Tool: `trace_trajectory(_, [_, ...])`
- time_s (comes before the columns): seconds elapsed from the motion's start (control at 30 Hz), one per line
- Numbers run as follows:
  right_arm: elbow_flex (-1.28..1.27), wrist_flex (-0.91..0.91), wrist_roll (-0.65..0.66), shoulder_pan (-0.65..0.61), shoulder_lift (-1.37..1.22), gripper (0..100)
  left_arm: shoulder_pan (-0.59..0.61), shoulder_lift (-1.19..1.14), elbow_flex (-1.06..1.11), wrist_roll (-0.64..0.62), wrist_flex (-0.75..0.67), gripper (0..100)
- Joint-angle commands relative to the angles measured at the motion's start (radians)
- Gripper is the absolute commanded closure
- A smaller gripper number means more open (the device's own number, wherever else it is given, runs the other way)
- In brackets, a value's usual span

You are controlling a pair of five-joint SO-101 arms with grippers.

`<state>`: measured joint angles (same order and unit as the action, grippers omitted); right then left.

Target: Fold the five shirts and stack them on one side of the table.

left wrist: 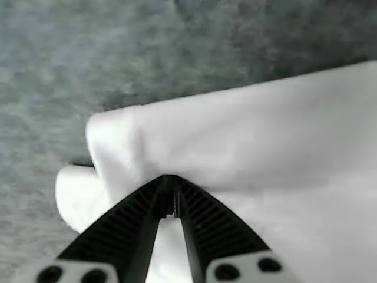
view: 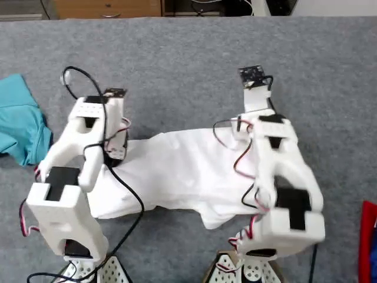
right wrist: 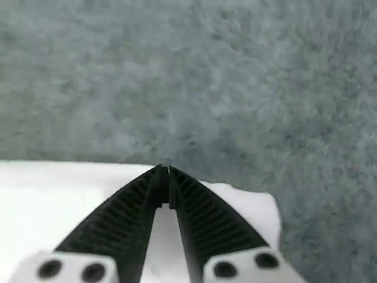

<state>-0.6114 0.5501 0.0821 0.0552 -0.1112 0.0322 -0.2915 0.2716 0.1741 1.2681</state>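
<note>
A white shirt (view: 177,177) lies crumpled across the middle of the grey table, between the two arms. My left gripper (left wrist: 169,180) is shut on a folded edge of the white shirt (left wrist: 265,130); in the high view it sits at the shirt's left side (view: 116,150). My right gripper (right wrist: 162,171) is shut on the edge of the white shirt (right wrist: 47,194), at the cloth's far right corner (view: 244,127). A teal shirt (view: 20,121) lies bunched at the table's left edge.
Grey felt (view: 177,65) covers the table, with bare room behind the arms. Red and blue cloth (view: 369,242) peeks in at the right edge. Wooden furniture (view: 106,7) stands beyond the far edge.
</note>
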Motion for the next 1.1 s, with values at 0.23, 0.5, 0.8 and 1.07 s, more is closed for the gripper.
trace_trajectory(0.23, [0.295,0.095,-0.002,0.062,-0.196,99.4,0.201,-0.001,-0.127,0.098,-0.02,98])
trace_trajectory(0.5, [0.349,0.121,0.0,0.03,-0.142,99.4,0.121,-0.002,-0.446,0.092,0.135,98])
trace_trajectory(0.8, [0.435,0.459,0.0,-0.058,0.091,99.4,-0.041,0.001,-0.703,0.094,0.488,98])
trace_trajectory(1.07, [0.43,0.727,-0.002,-0.076,0.142,99.4,-0.037,0.001,-0.348,0.069,0.482,98])
